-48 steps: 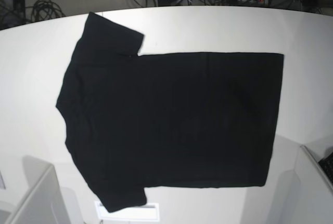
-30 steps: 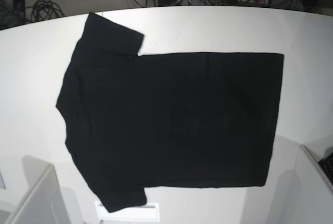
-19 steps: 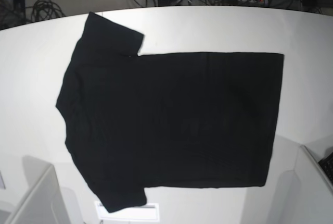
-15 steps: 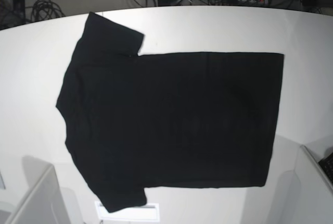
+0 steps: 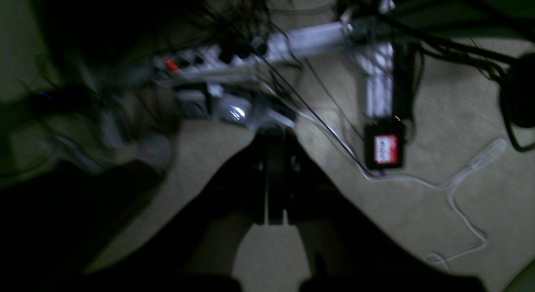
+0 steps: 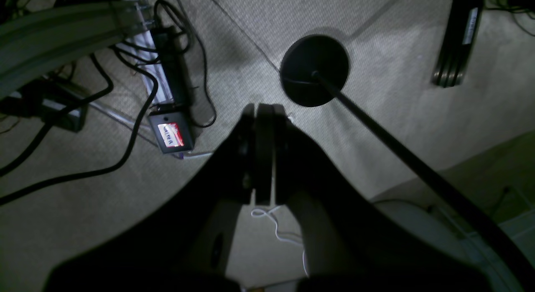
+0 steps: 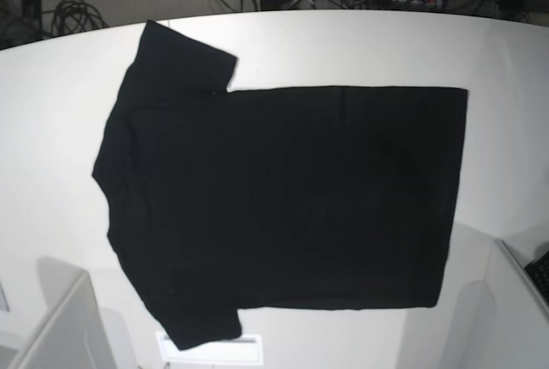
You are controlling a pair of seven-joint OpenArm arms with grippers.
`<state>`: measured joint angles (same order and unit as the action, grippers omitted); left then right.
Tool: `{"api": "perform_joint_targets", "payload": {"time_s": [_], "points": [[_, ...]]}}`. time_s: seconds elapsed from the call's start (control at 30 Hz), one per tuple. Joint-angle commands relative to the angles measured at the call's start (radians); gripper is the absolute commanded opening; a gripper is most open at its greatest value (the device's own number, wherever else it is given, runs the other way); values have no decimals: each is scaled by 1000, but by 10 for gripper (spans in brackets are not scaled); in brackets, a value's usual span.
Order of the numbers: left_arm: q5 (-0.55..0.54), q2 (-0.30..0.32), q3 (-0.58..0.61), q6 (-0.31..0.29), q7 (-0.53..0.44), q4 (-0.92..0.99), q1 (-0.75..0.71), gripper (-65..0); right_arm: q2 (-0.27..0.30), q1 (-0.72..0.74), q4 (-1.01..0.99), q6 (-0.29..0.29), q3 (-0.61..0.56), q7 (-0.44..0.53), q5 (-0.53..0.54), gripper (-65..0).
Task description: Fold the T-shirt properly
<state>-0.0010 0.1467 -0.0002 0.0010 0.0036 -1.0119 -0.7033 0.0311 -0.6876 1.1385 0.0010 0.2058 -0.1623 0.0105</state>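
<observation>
**Both arms off the table, T-shirt lying flat**

Left wrist view: the left gripper (image 5: 273, 175) has its jaws pressed together, holding nothing, above blurred carpet and cables (image 5: 418, 41).

Right wrist view: the right gripper (image 6: 262, 149) is likewise closed and empty, over a round black stand base (image 6: 314, 70).

Base view: only here the T-shirt (image 7: 283, 197) appears, spread flat on the white table (image 7: 51, 129), plain black side up, sleeves toward the left.

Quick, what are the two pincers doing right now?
Left pincer: closed, holding nothing, above the floor cables.
Right pincer: closed, holding nothing, above the carpet.
</observation>
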Motion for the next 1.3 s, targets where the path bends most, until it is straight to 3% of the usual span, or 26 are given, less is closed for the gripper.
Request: {"api": "perform_joint_targets", "payload": {"time_s": [0.0, 0.3, 0.73, 0.87, 1.2, 1.27], "points": [[2, 15, -1, 3, -11, -60, -45, -650, 3, -34, 47, -2, 7, -1, -1, -650], [0, 52, -2, 3, -12, -450, -237, -650, -90, -136, 338, -2, 156, -81, -4, -650], [0, 92, -8, 6, -9, -878, -444, -650, -96, -169, 670, -2, 284, -196, -2, -650], [2, 87, -71, 6, -9, -954, -467, -650, -132, -149, 799, 0, 321, -205, -1, -650], [0, 84, -183, 6, -12, -970, -410, -650, -138, -56, 874, 0, 122, -205, 3, -650], [0, 84, -186, 6, -12, -970, -392, -650, -138, -48, 874, 0, 90, -205, 56, -650]]}}
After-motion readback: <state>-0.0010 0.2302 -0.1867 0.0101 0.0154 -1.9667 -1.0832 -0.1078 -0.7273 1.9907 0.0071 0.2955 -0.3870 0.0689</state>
